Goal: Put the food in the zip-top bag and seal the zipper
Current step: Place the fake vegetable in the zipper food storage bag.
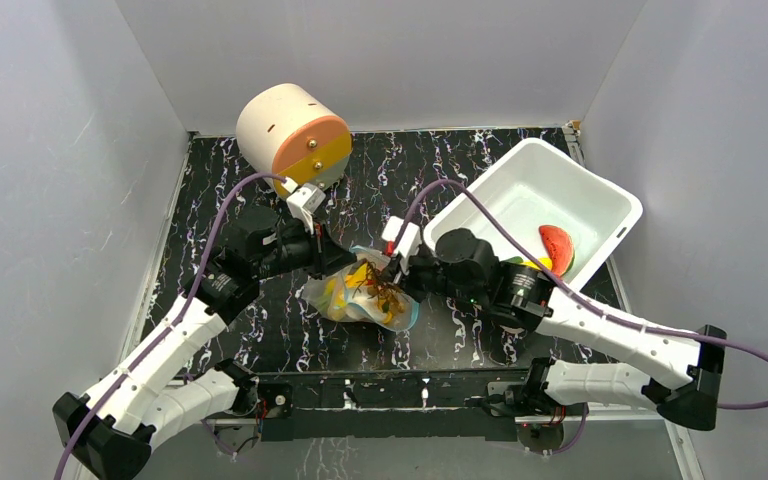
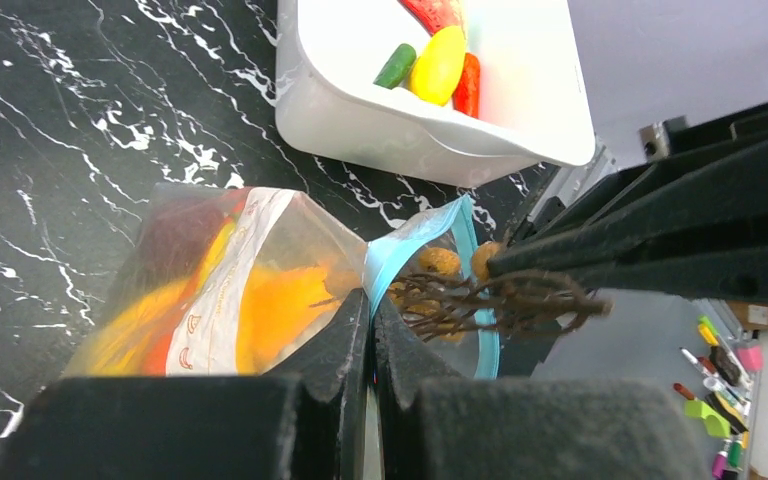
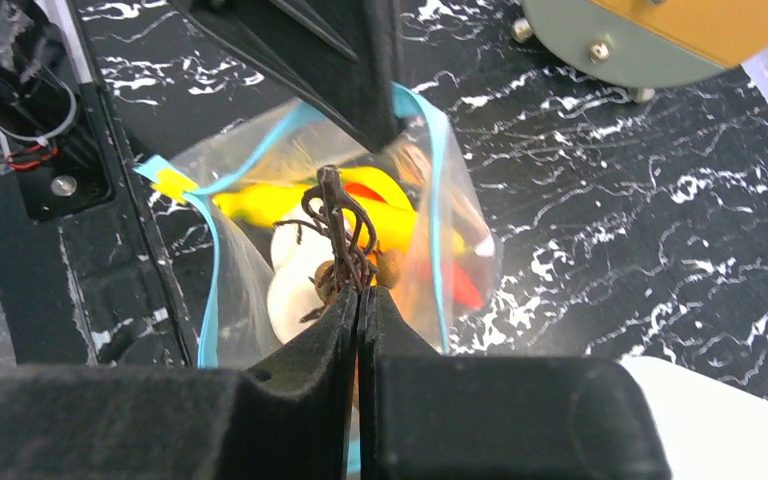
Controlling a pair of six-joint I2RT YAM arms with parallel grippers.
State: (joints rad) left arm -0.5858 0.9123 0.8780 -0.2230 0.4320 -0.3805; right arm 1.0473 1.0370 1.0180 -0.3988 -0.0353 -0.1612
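Status: loading in progress. The zip-top bag [image 1: 335, 297] is held up over the counter [image 1: 260, 335] between the arms, mouth open, with yellow, orange, red and white food inside.

The left hand [image 2: 372, 318] is fully closed, pinching the bag's mouth edge at the zipper [image 2: 400, 250]. The right hand [image 3: 358, 300] is fully closed on a brown twiggy piece [image 3: 344, 225] at the mouth. The piece appears partly inside, though the views do not settle this.

Outstanding: a green piece [image 2: 396, 65], a yellow piece [image 2: 438, 62] and red items lie in the white tub [image 2: 390, 120]; the zipper is unsealed.
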